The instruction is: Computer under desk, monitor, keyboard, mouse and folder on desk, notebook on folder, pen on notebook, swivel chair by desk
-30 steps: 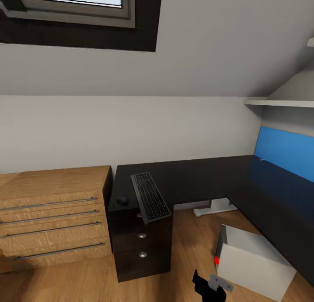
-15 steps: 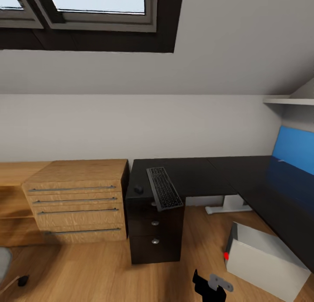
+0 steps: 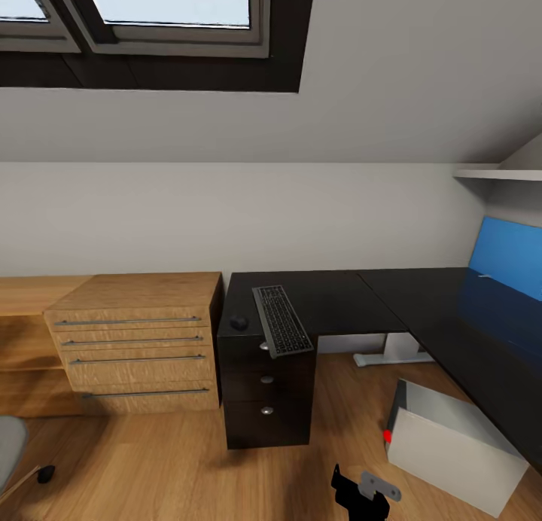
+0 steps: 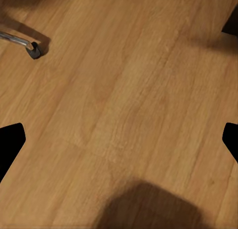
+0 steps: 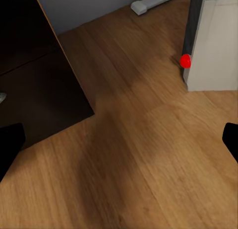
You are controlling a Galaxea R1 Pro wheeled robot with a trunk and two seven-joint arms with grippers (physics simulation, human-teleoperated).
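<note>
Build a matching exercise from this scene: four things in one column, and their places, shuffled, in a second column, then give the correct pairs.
Things:
1. keyboard
2. mouse
3. computer
4. dresser

Places:
A. on the floor, beside the desk
B. against the wall, beside the desk's drawer end
C. on the desk, one end past the front edge
D. on the desk, between the keyboard and the dresser

Pairs: 1-C, 2-D, 3-A, 4-B

Soft even daylight — faint floor (image 4: pixel 124 90) shadows, slightly blurry renders
</note>
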